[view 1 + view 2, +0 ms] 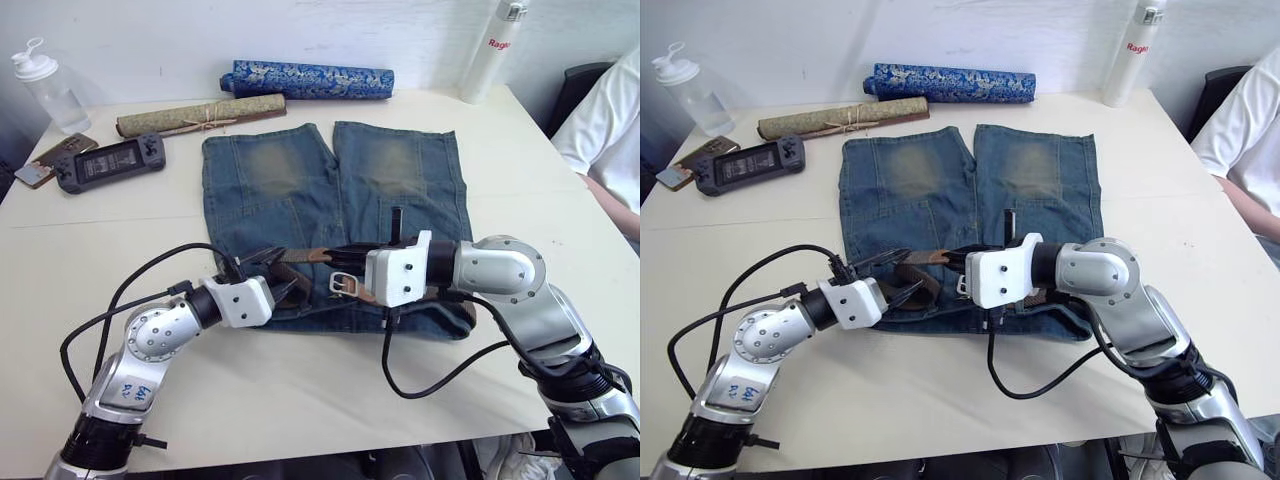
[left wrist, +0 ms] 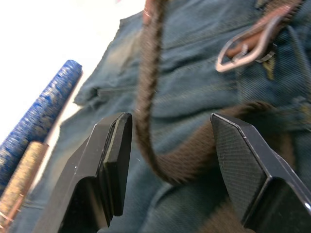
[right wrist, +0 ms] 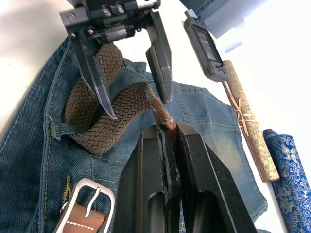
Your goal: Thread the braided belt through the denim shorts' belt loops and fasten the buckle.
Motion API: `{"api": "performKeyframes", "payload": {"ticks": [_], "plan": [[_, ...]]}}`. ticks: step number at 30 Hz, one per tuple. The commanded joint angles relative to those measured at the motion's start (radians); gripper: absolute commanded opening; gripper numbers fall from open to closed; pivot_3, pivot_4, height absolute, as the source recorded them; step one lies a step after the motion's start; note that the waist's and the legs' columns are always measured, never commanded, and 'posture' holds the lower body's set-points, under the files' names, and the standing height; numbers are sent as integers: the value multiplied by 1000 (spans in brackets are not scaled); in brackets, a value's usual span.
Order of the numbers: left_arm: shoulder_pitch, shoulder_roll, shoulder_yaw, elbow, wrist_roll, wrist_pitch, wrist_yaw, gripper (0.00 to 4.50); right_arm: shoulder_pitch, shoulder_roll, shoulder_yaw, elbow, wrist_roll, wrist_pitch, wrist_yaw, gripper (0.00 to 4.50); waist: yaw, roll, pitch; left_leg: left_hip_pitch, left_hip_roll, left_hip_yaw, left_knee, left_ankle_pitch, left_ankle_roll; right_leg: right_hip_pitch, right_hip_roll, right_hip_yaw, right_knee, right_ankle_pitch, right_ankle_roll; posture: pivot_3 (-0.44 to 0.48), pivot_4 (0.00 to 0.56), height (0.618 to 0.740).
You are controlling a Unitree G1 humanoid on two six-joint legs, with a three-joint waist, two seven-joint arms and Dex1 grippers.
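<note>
Bright, even daylight fills the scene, and the pale surface reads almost white. Shadows are soft and short: a faint dark rim lies under the cables and just beneath the right hand. In the left wrist view the background beyond the left hand blows out to pure white, and the braided belt between its fingers is smeared and out of focus, as is the buckle past it. The right wrist view is sharper on the weave, while its far corner washes out in glare. The white bottle shows mild highlights.
</note>
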Motion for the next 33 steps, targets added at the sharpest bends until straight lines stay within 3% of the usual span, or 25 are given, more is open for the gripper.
{"api": "performKeyframes", "payload": {"ticks": [1,8,14,19,27,29,31,33], "plan": [[-9,-14,12,-1,3,-18,29,2885,1,2,-4,-50,8,4,-2,0,1,0,0,0,0,0,0,0,0,0,0,0,0,0,0,0,150,645],[-18,-24,-3,9,20,-29,40,2885,7,3,-5,-59,11,7,-2,0,1,0,0,0,0,1,0,0,0,0,0,0,0,0,0,0,150,645],[-21,-30,-10,20,26,-47,45,1140,11,1,-5,-62,13,8,0,0,0,0,0,0,0,1,0,0,0,0,0,1,0,0,0,0,150,645],[-13,-36,-16,20,31,-61,50,75,16,1,-8,-64,15,20,-1,0,0,0,0,0,0,1,0,0,0,0,0,1,0,0,0,0,150,645],[2,-73,-12,1,20,-41,68,75,26,22,-29,-71,34,104,-33,0,1,0,0,0,0,1,0,0,0,0,0,1,0,0,0,0,150,645],[12,-93,-4,-8,0,-4,74,0,32,41,-47,-70,45,133,-61,816,1,0,0,0,0,1,0,0,0,0,0,1,1,0,0,0,150,645],[23,-108,1,-16,-16,31,74,0,39,54,-61,-79,65,185,-79,1297,1,0,0,0,0,1,0,0,0,0,0,1,1,0,0,0,150,645],[37,-117,4,-26,-24,57,68,0,48,60,-72,-93,65,214,-103,2403,1,0,0,0,0,1,0,0,0,0,0,1,1,0,0,0,150,645]]}}
